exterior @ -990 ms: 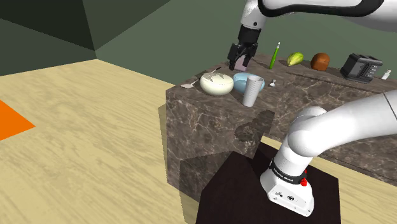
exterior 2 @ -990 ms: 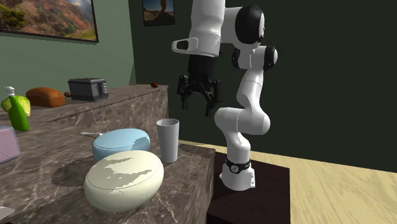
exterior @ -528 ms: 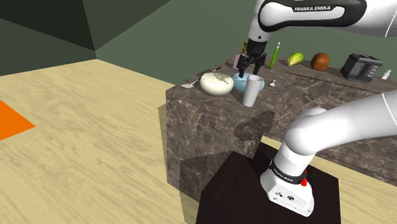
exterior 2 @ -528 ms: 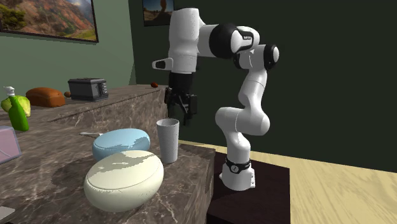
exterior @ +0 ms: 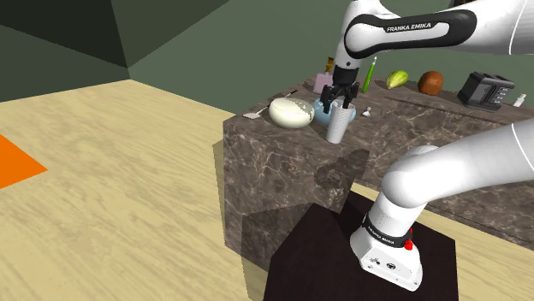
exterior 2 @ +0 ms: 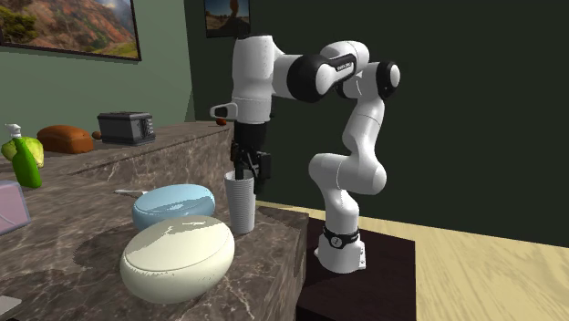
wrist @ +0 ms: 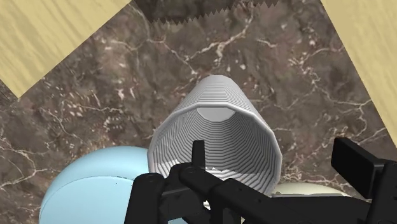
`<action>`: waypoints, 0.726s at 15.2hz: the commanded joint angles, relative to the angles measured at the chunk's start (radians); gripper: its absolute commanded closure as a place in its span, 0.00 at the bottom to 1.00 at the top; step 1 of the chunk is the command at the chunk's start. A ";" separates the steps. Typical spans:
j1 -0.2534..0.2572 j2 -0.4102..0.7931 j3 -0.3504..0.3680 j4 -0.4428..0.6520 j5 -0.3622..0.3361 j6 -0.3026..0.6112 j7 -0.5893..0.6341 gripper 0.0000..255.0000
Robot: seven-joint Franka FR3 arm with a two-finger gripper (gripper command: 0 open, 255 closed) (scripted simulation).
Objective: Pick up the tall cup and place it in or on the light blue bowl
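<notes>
Grey-white tall cup: where does it stand from you? (operator)

Right under my gripper, upright near the edge of the brown marble counter, with its mouth open toward my wrist camera. Its long axis is vertical and runs along my own line of approach, so I meet it rim first. (me)

And your fingers? (operator)

Spread apart. In the wrist view one finger hangs inside the mouth and the other stands outside the wall, so the rim on that side lies between them. I see no contact with the wall, so I judge that nothing is held yet. (me)

Where is the light blue bowl? (operator)

Just beside the cup on the counter. In the second exterior view it lies to the cup's left, with a cream bowl nearer that camera. I cannot tell whether cup and bowl touch. As I judge it, the next move is to close on the wall, lift straight up along the cup's axis, then carry it a short way sideways over the bowl. A pinch on one wall may let the cup tip, I would think. (me)
</notes>
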State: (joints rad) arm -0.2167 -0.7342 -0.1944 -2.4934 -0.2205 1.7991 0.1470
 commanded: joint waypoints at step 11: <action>-0.003 0.002 -0.006 -0.035 -0.006 0.037 0.002 1.00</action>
State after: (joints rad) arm -0.2192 -0.7326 -0.2007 -2.5281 -0.2264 1.8359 0.1490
